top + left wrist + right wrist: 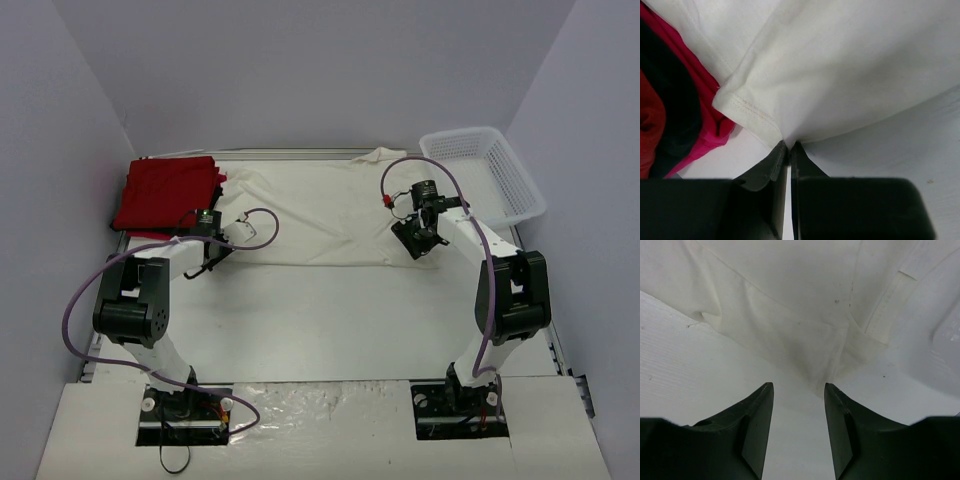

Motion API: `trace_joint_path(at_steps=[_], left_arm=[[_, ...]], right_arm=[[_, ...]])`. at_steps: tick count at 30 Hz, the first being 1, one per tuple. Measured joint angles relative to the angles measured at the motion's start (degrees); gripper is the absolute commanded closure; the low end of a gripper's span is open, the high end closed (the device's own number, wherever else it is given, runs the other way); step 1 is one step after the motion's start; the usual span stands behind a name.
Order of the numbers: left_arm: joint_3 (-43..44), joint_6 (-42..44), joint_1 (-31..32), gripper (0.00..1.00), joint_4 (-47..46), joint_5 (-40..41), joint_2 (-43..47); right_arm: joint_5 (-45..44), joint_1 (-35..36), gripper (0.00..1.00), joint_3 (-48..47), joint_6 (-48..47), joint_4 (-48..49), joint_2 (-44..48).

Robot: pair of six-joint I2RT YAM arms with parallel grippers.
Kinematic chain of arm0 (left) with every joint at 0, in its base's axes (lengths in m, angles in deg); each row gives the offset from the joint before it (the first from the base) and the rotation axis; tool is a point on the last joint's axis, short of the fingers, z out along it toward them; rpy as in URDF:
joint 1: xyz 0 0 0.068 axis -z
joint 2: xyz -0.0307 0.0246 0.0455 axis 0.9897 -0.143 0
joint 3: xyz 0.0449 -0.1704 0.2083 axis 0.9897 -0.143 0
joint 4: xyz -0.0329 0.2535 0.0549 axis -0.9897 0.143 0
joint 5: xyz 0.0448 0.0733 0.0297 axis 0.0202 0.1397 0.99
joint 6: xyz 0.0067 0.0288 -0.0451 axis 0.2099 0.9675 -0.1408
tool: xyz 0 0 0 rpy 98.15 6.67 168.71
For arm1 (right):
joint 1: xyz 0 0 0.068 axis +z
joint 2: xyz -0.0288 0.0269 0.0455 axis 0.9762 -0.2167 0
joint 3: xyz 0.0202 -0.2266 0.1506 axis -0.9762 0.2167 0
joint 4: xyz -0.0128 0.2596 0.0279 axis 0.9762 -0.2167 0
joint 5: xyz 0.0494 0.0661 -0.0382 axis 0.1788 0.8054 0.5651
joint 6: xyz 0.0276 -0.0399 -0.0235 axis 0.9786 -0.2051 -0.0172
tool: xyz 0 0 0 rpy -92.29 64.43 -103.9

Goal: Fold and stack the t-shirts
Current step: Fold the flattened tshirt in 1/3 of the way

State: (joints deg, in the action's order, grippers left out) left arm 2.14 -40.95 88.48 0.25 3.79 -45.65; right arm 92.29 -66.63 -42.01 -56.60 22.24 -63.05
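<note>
Left gripper [788, 146] is pressed together on the near-left corner of the cream t-shirt [320, 210], biting only the very edge beside the stitched hem. Right gripper [798, 386] is spread and holds nothing; the shirt's near-right edge sits just ahead of its tips. The shirt lies flat across the far half of the table [320, 330], with the red t-shirts [165, 195] stacked at far left and the basket [520, 185] at far right.

Risks as I see them:
- The left bite looks shallow, so the thin knit could slip out once it's lifted.
- If the right closes where it is, it likely pinches air or a single layer, and the fold goes skewed.
- The held corner is just beside the red pile, so a sweep that way may drag it.

Materials: the cream cloth is soft and matte, with shallow wrinkles, a double-stitched hem and a few small dark specks. The red bundle is thicker, with a dark fold inside. The tabletop is smooth and white; the basket is rigid mesh.
</note>
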Motion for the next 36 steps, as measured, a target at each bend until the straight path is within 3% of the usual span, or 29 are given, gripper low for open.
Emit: trace_joint_path(at_steps=[7, 15, 23, 36], left_arm=[[0.1, -0.2, 0.0, 0.98, 1.2, -0.2, 0.3], [0.1, -1.2, 0.0, 0.98, 4.2, -0.6, 1.4], [-0.3, -1.6, 0.0, 0.98, 5.7, -0.9, 2.2], [-0.3, -2.8, 0.0, 0.97, 5.9, -0.9, 2.3]], right_arm=[[-0.3, 0.0, 0.51, 3.7, -0.3, -1.2, 2.3], [-1.2, -3.7, 0.51, 5.7, -2.3, -1.9, 2.2], [0.0, -10.7, 0.53, 5.1, -4.9, -1.7, -4.4], [5.0, -10.8, 0.53, 4.4, -7.0, -1.4, -6.1]])
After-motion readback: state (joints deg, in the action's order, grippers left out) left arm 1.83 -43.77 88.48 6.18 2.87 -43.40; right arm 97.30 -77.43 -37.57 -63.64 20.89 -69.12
